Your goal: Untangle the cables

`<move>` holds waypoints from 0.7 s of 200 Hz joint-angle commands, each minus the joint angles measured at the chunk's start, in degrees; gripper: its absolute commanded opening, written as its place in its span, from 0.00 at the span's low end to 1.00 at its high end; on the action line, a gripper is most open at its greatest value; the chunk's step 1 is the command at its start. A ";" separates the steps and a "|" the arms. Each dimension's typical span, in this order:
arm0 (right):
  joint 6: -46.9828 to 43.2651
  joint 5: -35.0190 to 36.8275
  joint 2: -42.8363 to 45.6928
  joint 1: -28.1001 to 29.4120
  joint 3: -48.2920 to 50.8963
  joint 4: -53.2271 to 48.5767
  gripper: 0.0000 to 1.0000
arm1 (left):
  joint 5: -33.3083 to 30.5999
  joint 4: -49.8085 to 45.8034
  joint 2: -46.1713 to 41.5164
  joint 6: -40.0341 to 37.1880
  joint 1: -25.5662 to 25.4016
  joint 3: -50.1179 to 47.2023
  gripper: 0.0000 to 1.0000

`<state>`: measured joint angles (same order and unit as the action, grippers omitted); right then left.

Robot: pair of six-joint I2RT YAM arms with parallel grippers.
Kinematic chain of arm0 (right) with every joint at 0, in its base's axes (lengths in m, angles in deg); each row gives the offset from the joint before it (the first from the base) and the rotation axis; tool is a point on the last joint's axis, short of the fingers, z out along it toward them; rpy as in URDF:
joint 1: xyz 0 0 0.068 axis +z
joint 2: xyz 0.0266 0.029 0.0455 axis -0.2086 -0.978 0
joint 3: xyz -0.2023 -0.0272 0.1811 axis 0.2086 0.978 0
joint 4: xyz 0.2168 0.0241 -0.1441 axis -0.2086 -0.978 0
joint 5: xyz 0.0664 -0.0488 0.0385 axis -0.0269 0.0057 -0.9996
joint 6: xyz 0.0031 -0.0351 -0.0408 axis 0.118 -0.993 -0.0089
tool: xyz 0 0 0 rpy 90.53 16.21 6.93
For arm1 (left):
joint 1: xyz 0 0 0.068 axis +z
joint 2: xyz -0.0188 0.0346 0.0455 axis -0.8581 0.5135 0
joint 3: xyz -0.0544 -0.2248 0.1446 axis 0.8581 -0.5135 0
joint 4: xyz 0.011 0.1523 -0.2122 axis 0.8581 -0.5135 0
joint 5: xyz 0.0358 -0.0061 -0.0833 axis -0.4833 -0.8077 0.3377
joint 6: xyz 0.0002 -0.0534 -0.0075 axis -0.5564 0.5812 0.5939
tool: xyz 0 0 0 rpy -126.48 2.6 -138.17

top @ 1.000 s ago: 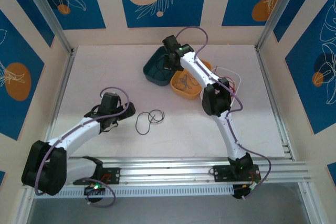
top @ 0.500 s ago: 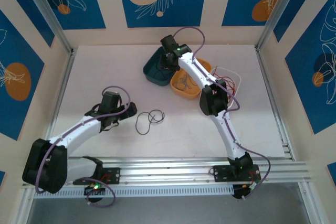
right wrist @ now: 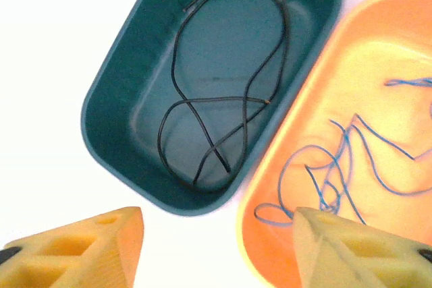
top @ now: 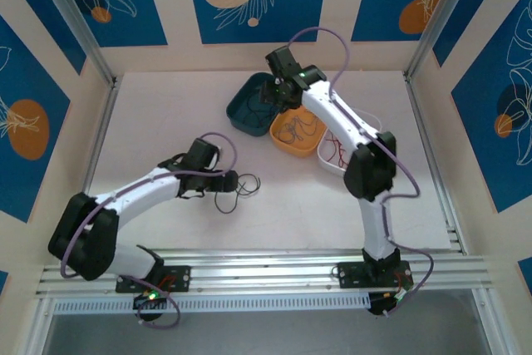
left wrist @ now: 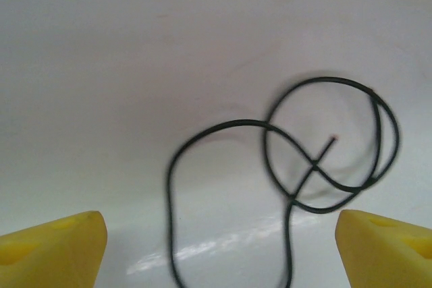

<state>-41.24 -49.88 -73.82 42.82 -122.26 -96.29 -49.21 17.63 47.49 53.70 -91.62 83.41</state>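
- The left end effector (top: 236,179) sits low over the white tabletop (top: 166,122), left of centre, with its yellow fingers (left wrist: 50,247) spread wide and holding nothing.
- A loose black cable (left wrist: 331,79) lies on the tabletop in overlapping loops. In the left wrist view its near strands run down between the two fingertips, touching neither.
- The right end effector (right wrist: 212,247) hovers above the near edge of the teal bin (right wrist: 108,146) at the far side of the tabletop. Its fingers are parted and empty.
- A second black cable (right wrist: 216,100) lies coiled on the floor of the teal bin.
- The orange bin (right wrist: 378,52) touches the teal one on its right and holds a thin blue cable (right wrist: 324,193) in a loose tangle.
- Right of the orange bin, a white bin (top: 366,115) holds a red cable (top: 335,149), partly hidden by the right arm.
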 commanded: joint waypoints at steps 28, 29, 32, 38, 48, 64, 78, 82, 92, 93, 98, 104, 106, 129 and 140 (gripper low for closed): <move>2.84 6.18 20.28 -0.89 24.03 9.15 0.70 | -1.73 -6.21 8.74 -8.57 -6.25 9.62 0.83; 2.90 6.33 20.58 -0.90 24.40 9.22 0.70 | -1.79 -6.20 8.93 -8.58 -6.38 9.70 0.82; 3.16 6.83 21.63 -0.89 25.62 9.40 0.70 | -1.95 -6.18 9.38 -8.65 -6.69 10.16 0.80; 3.49 7.65 23.42 -0.86 27.66 9.73 0.71 | -2.08 -6.05 10.29 -8.85 -7.32 11.00 0.75; 4.12 8.79 26.42 -1.02 31.02 10.29 0.71 | -2.02 -5.75 11.74 -8.90 -8.13 12.44 0.72; 5.33 10.23 30.28 -1.00 35.68 11.18 0.71 | -1.67 -5.32 14.10 -9.02 -9.41 14.55 0.69; 6.35 11.10 33.30 -1.07 39.13 11.95 0.71 | -1.60 -5.00 16.39 -9.00 -10.25 16.43 0.67; 6.67 11.34 34.02 -1.12 39.96 12.20 0.71 | -1.73 -4.98 17.10 -8.99 -10.41 17.01 0.65; 7.24 11.73 35.82 -1.08 42.05 12.92 0.71 | -1.83 -4.98 18.71 -9.02 -11.04 18.07 0.62; 7.25 11.74 35.96 -1.08 42.29 12.95 0.71 | -1.84 -4.97 18.84 -9.03 -11.11 18.15 0.62; 7.34 11.75 36.76 -1.07 43.09 13.40 0.72 | -2.00 -4.98 19.56 -9.03 -11.39 18.68 0.60; 7.44 11.84 37.61 -1.10 43.97 13.86 0.72 | -2.40 -4.88 20.33 -9.03 -11.71 19.19 0.57; 7.49 11.86 37.81 -1.08 44.31 14.03 0.72 | -2.56 -4.89 20.60 -8.97 -11.83 19.35 0.56; 7.28 11.80 39.91 -1.09 46.24 15.35 0.72 | -4.87 -6.33 23.84 -8.78 -12.54 21.69 0.51; 7.01 11.72 40.55 -1.08 46.94 15.81 0.72 | -5.66 -6.53 25.00 -8.69 -12.73 22.39 0.47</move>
<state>-35.23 -39.65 -35.64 41.95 -76.71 -83.62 -51.79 13.54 69.93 45.59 -103.57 103.22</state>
